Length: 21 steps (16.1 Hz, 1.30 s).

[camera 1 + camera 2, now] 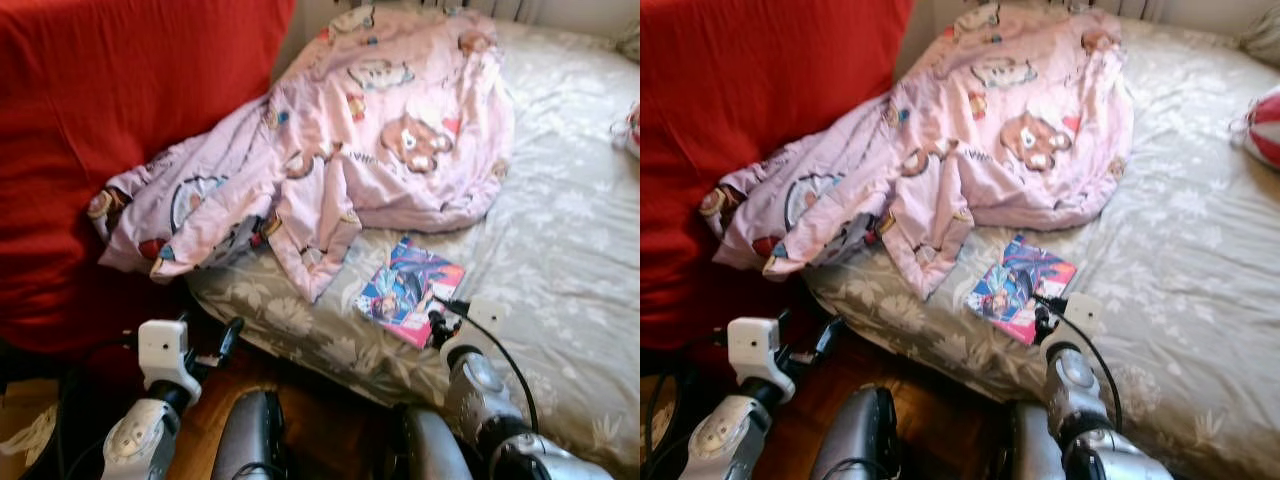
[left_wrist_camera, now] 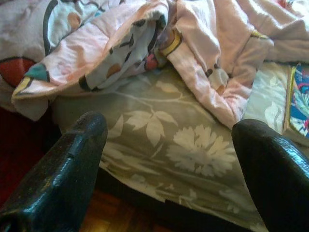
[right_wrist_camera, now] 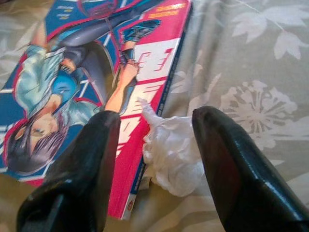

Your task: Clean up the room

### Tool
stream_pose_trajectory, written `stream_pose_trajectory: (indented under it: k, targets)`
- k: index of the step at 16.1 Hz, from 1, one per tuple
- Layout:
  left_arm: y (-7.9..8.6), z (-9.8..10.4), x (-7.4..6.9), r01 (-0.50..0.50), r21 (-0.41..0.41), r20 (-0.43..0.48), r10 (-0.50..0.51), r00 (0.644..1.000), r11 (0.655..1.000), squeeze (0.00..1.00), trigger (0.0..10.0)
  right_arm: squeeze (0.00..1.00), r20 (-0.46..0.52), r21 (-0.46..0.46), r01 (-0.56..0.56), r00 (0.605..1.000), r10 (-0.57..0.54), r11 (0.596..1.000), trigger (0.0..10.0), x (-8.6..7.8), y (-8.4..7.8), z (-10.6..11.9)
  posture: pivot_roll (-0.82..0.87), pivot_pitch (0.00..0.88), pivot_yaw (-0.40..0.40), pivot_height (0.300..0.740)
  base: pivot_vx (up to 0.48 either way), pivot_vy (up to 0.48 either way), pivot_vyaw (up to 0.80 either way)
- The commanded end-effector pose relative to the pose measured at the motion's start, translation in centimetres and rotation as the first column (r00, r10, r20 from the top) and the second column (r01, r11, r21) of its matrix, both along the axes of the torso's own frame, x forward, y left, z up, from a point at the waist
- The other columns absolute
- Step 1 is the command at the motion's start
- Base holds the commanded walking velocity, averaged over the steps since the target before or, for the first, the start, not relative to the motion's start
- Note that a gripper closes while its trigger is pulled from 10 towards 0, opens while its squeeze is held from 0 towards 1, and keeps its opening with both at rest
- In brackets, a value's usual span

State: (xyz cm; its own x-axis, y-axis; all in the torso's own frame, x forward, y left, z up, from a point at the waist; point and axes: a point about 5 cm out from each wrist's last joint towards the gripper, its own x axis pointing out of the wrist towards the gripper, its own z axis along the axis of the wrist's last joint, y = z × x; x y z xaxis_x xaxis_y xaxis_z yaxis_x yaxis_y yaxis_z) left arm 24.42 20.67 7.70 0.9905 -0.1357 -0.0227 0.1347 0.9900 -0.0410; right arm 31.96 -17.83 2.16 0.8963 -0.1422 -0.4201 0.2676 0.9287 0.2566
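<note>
A bed with a grey floral sheet point(image 1: 560, 250) is seen ahead; a crumpled pink cartoon-print duvet point(image 1: 370, 140) lies across it from 12 toward 9 o'clock, against a red covered backrest or cushion point(image 1: 90, 150) at 10 o'clock. A comic book point(image 1: 410, 290) lies flat on the sheet just below the duvet's hem, near the mattress edge. In the right wrist view, a crumpled white tissue point(image 3: 171, 150) is seen touching the book's spine edge. The right gripper point(image 3: 154, 145) is held over it, fingers spread and empty, one finger point(image 3: 87, 159) above the cover and the other above the sheet, so that the wad sits between them. The left gripper point(image 2: 169, 159) is held low at 7 o'clock by the mattress side, likewise spread wide and holding nothing. Judged step: pickup of the tissue as litter. Risks noted: on closing, the cover-side finger may catch the book's edge and drag or lift it with the wad; the soft tissue may compress and slip out; the sheet may be pinched if descent is too deep.
</note>
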Motion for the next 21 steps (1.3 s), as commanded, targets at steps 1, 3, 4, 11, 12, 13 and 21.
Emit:
stream_pose_trajectory:
  k: [1,3,4,11,12,13,21]
  targets:
    - [0.5,0.1,-0.4,-0.008,0.000,-0.011,0.008,1.000,1.000,0.00,10.0,0.00,-0.011,0.030,0.042,0.999,-0.042,0.999,10.0,0.0,-0.3,-0.1,0.18,0.242,0.028,0.600,0.000,0.000,0.00]
    - [0.5,0.2,-0.5,-0.007,0.002,-0.016,0.007,1.000,1.000,0.00,10.0,0.00,-0.008,0.029,0.048,0.999,-0.047,0.998,10.0,0.1,-0.5,0.1,0.18,0.241,0.027,0.600,0.000,0.000,0.00]
    - [0.5,0.2,-0.6,-0.007,0.004,-0.019,0.007,1.000,1.000,0.00,10.0,0.00,-0.009,0.032,0.049,0.999,-0.048,0.998,10.0,0.1,-0.5,0.1,0.18,0.243,0.027,0.600,0.000,0.000,0.00]
    - [0.5,0.3,-1.0,-0.010,0.016,-0.034,0.011,0.999,1.000,0.00,10.0,0.00,-0.025,0.126,0.086,0.996,-0.084,0.988,10.0,-0.3,-0.4,-0.5,0.20,0.254,0.029,0.600,0.000,0.000,0.00]
    - [0.5,0.3,-1.1,-0.009,0.017,-0.035,0.010,0.999,1.000,0.00,10.0,0.00,-0.024,0.137,0.087,0.996,-0.085,0.987,2.5,-0.3,-0.3,-0.5,0.20,0.256,0.029,0.600,0.000,0.000,0.00]
    - [0.5,0.3,-1.1,-0.006,0.020,-0.037,0.007,0.999,1.000,0.00,10.0,0.00,-0.022,0.149,0.090,0.996,-0.088,0.985,0.0,-0.2,-0.2,-0.4,0.20,0.256,0.029,0.600,0.000,0.000,0.00]
    - [0.8,0.2,-1.5,-0.012,0.036,-0.054,0.014,0.998,0.999,0.00,10.0,0.00,-0.039,0.170,0.105,0.994,-0.099,0.980,0.0,-0.5,-0.2,-0.8,0.20,0.255,0.029,0.600,0.000,0.000,0.00]
